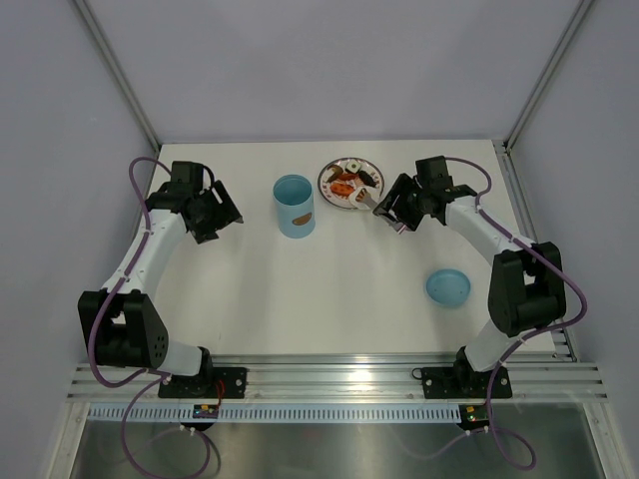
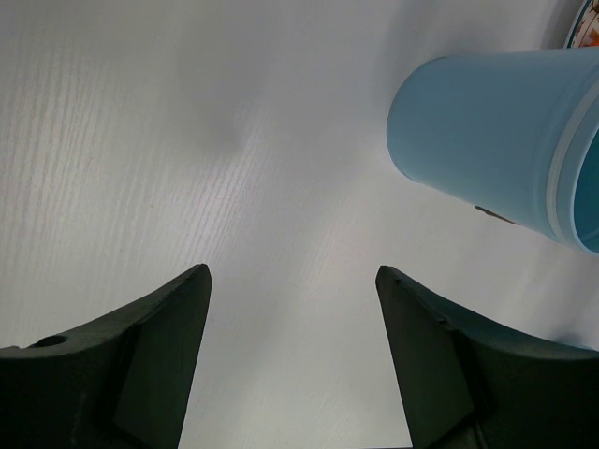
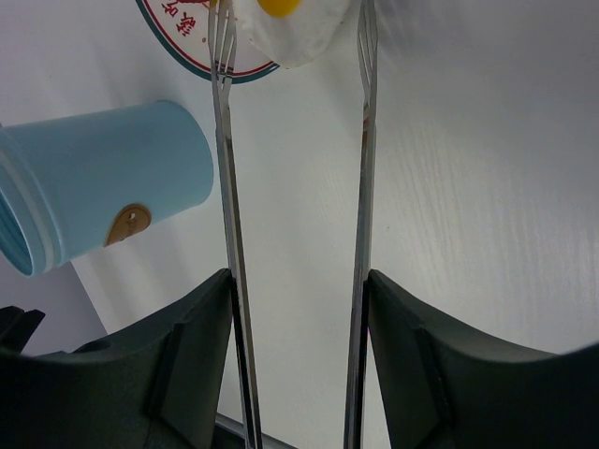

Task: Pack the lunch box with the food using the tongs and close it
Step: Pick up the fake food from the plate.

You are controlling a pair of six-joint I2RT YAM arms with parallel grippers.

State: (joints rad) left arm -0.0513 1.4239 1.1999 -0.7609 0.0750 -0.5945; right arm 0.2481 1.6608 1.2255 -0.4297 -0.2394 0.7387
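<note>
The light-blue lunch box (image 1: pixel 295 205) stands upright and lidless at mid-table; it also shows in the wrist views (image 2: pixel 496 131) (image 3: pixel 103 196). Its round blue lid (image 1: pixel 447 287) lies apart at the right. The food (image 1: pixel 346 184) sits on the red-rimmed plate (image 1: pixel 325 178). My right gripper (image 1: pixel 395 214) (image 3: pixel 299 276) is part open, holding the silver tongs (image 3: pixel 226 168), one arm against each pad. The tong tips straddle the fried egg (image 3: pixel 285 28) at the plate's rim (image 3: pixel 187 47). My left gripper (image 1: pixel 225 213) (image 2: pixel 292 271) hangs open and empty left of the lunch box.
White walls with metal corner posts close in the table at the back and sides. An aluminium rail with both arm bases runs along the near edge (image 1: pixel 329 379). Bare tabletop lies between the lunch box and the lid.
</note>
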